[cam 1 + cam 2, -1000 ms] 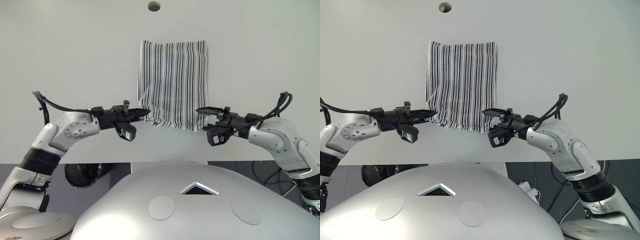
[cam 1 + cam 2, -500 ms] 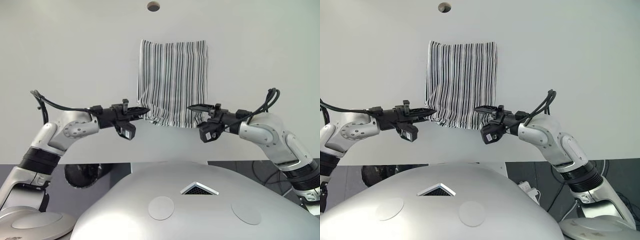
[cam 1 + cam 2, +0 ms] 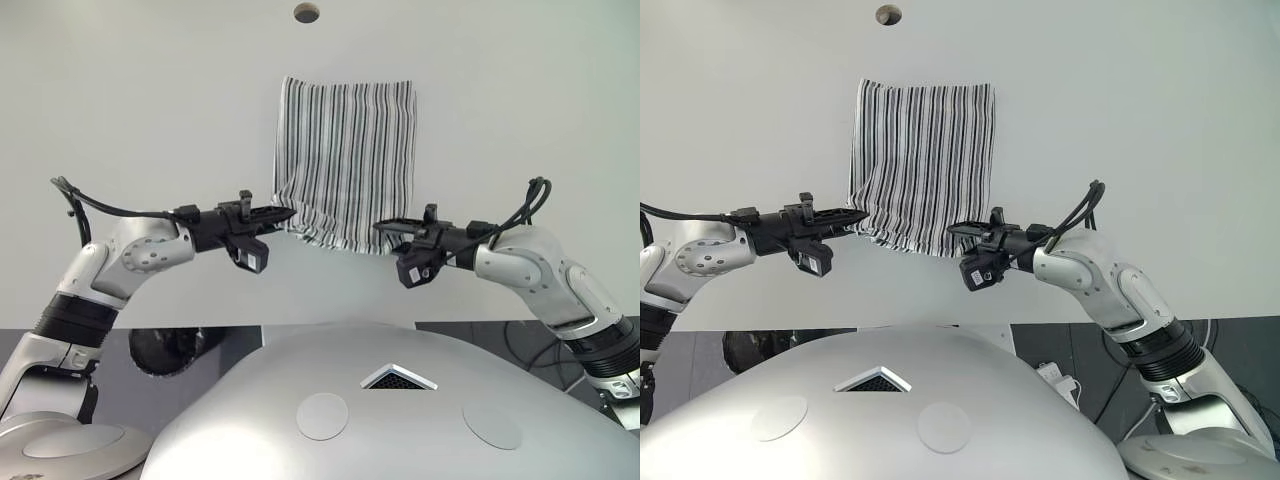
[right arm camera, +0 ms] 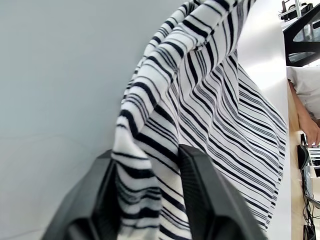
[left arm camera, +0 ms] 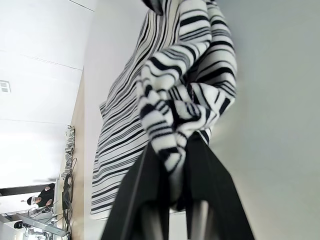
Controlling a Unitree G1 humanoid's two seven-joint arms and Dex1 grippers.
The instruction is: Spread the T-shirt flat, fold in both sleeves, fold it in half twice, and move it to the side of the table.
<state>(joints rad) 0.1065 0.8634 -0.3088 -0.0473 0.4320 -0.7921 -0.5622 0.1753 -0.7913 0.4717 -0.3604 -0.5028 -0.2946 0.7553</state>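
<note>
The black-and-white striped T-shirt (image 3: pixel 346 140) lies folded into a narrow rectangle on the white table (image 3: pixel 150 120), in the middle and toward the far side. My left gripper (image 3: pixel 287 212) is shut on the shirt's near left corner, which bunches between its fingers (image 5: pixel 150 185) in the left wrist view. My right gripper (image 3: pixel 381 226) is closing on the near right corner, the striped cloth (image 4: pixel 150 130) between its black fingers (image 4: pixel 200 190). The near hem hangs slightly raised between the two grippers; the far part lies flat.
A round hole (image 3: pixel 307 13) sits in the table beyond the shirt. Bare table surface stretches to the left (image 3: pixel 730 120) and right (image 3: pixel 1140 120) of the shirt. The table's near edge (image 3: pixel 200 323) runs just below the arms.
My right gripper has shifted left toward the shirt's near right corner. My left gripper has risen a little, and the near hem has pulled up and away from the table's front edge.
</note>
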